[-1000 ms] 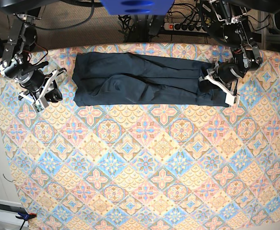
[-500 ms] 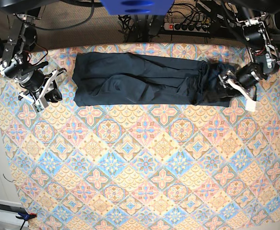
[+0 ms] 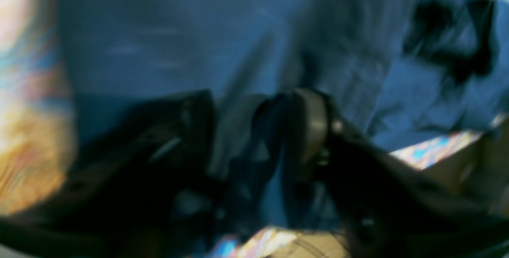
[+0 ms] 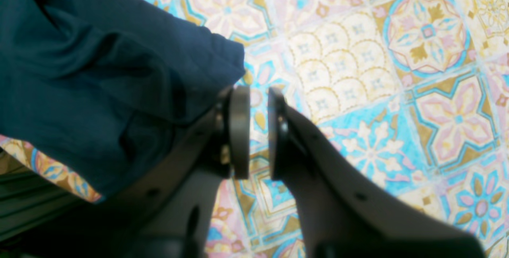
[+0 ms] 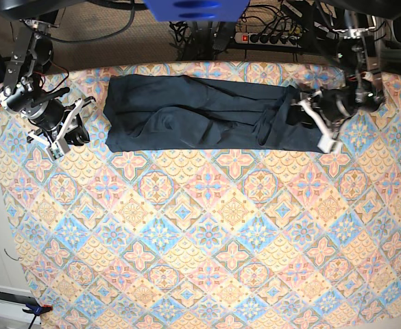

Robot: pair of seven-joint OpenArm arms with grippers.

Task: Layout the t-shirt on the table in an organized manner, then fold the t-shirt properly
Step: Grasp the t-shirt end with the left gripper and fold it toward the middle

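Near edge first: the table (image 5: pixel 207 226) shows you only its patterned cloth across the whole front and middle; no container stands anywhere on it.

Far strip: the t-shirt (image 5: pixel 200 113) lies as a long dark band close to the table's far edge. Its long axis runs side to side across the base view, parallel to that far edge. The end toward the right arm is flat with a squared corner; the end toward the left arm is bunched into diagonal creases. Which end is neck and which is hem you cannot tell from these views.

Left gripper (image 5: pixel 318 123): it is above the bunched end of the shirt, at the base view's right. The left wrist view is heavily motion-blurred, but you can make out dark blue cloth beyond the two fingers (image 3: pixel 314 125), which are apart, so read it as not gripping the shirt's fabric. The white finger tip shows against the shirt's near corner.

Right gripper (image 5: pixel 66 133): it is over bare cloth at the base view's left, just beside the shirt's squared end and not touching it as far as the base view shows. In the right wrist view the gripper (image 4: pixel 258 130) has its two round pads (image 4: pixel 239 130) held narrowly apart with only patterned cloth visible in the slit; nothing is gripped. The shirt's corner (image 4: pixel 119 75) lies close beside the left-hand pad.
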